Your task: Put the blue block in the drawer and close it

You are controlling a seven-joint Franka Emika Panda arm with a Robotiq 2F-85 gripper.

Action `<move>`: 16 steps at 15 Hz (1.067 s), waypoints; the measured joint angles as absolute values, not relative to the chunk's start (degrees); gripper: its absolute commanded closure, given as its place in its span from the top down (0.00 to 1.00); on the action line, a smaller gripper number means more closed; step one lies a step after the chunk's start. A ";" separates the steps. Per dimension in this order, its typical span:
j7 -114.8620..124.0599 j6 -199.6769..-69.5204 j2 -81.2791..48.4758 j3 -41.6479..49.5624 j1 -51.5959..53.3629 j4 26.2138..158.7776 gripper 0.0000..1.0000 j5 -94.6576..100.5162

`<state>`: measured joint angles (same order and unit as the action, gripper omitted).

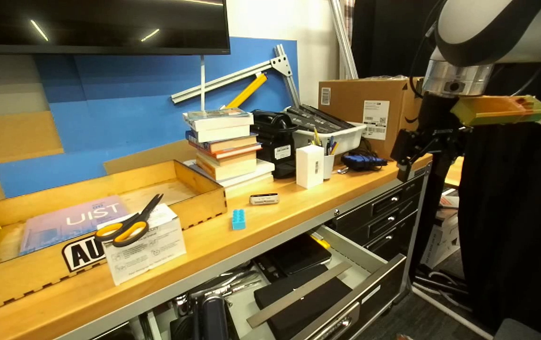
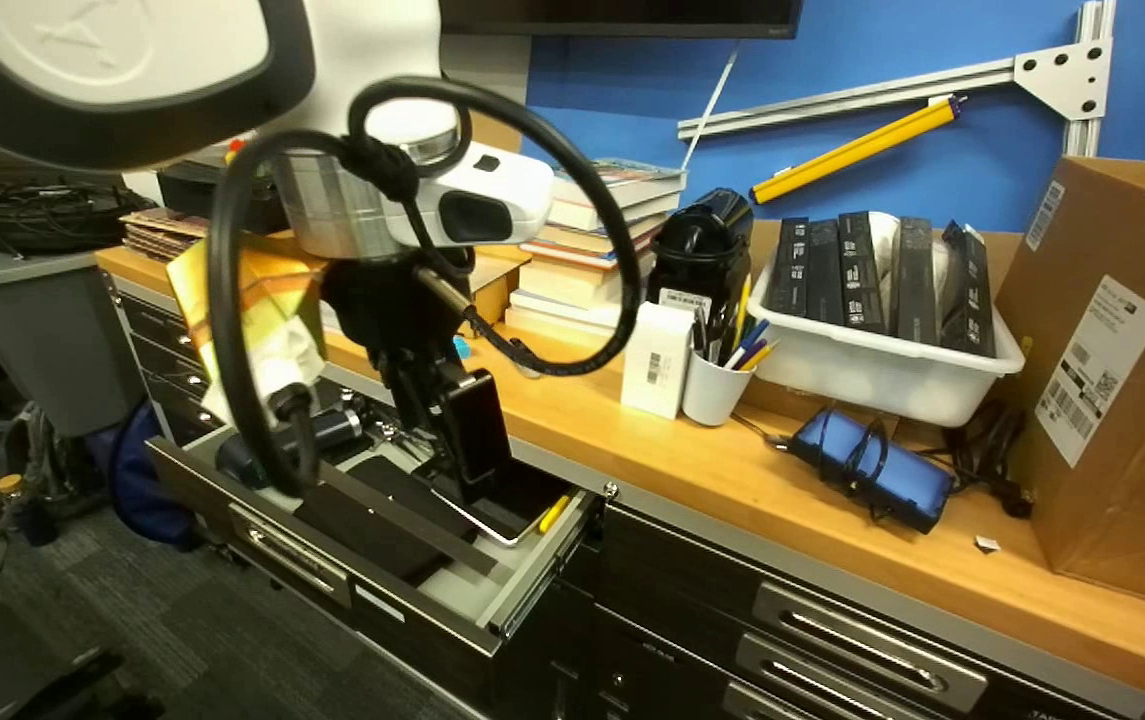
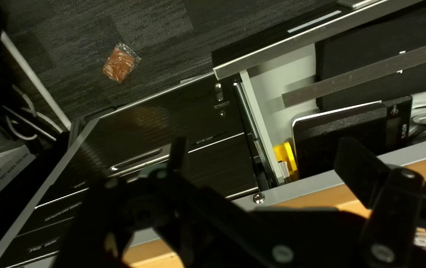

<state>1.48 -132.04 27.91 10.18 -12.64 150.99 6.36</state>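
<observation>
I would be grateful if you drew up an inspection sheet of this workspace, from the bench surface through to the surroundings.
Surface: wooden bench top, partly taken up by items; spills, nothing seen.
Job's things: blue block on the bench top near the wooden tray, outside it; drawer pulled open, a grey strip crossing over a dark slab inside.
Clutter: scissors on a white carton; book stack; white tub of black packs.
Claw: open; in its grasp, nothing seen.
Cables: black cable looped about the arm; corded blue device on the bench.
Surroundings: wall screen, blue wall panels, cardboard box on the bench, orange packet on the carpet.
</observation>
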 measured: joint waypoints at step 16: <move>38.09 -140.03 -1.62 -10.83 -4.62 130.38 1.00 23.99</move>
